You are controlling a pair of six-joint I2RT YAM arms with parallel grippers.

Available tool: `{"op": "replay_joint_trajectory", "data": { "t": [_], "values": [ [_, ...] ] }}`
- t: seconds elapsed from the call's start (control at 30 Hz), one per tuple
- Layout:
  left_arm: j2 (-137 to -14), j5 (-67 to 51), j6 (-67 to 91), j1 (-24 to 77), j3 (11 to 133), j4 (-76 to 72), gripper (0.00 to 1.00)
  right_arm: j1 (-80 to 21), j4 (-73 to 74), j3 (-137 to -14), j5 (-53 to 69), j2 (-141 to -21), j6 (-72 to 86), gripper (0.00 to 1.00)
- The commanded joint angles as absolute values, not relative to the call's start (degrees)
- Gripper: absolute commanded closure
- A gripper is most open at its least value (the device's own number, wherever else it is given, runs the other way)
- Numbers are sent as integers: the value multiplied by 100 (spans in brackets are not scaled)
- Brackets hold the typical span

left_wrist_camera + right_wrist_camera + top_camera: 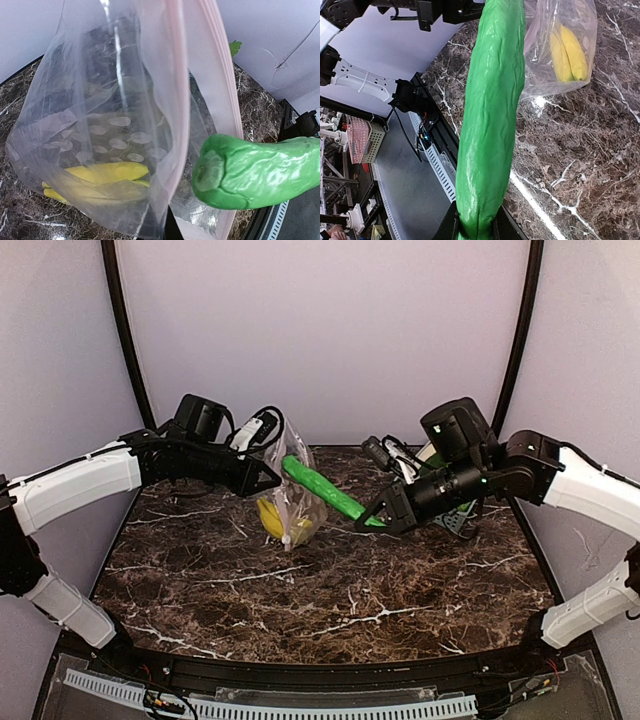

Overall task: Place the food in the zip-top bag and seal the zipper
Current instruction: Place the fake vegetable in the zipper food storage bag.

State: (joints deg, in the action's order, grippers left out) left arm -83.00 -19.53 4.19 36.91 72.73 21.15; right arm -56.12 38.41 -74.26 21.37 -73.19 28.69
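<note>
The clear zip-top bag (pixel 297 492) hangs over the marble table with my left gripper (pixel 268 476) shut on its upper edge. Its pale pink zipper (pixel 220 75) runs along the open mouth. A yellow banana bunch (pixel 105 175) lies in the bag's bottom. My right gripper (pixel 378 517) is shut on the end of a long green cucumber (pixel 325 490) and holds it slanted. The cucumber's tip (pixel 250 172) is right at the bag's mouth. In the right wrist view the cucumber (pixel 492 125) rises from my gripper (pixel 476 231) toward the bag (pixel 570 75).
A blue-grey slatted basket (pixel 455 518) stands at the back right, mostly behind my right arm, with a green leaf (pixel 235 47) showing there. A perforated white rail (pixel 300 707) runs along the table's near edge.
</note>
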Motion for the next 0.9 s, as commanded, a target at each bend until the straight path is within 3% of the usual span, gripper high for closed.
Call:
{"op": "replay_joint_trajectory", "data": {
  "t": [0.0, 0.3, 0.87],
  "values": [
    [-8311, -2066, 420, 3733, 7323, 2153, 99, -5656, 4235, -7877, 1766, -7609, 3249, 98],
    [-8293, -1806, 199, 4258, 7282, 2182, 99, -5650, 4762, -8378, 1210, -8014, 3872, 97],
    [-8588, -2057, 243, 4846, 7252, 2127, 99, -5652, 4268, -8581, 854, -8864, 4261, 94]
  ]
}}
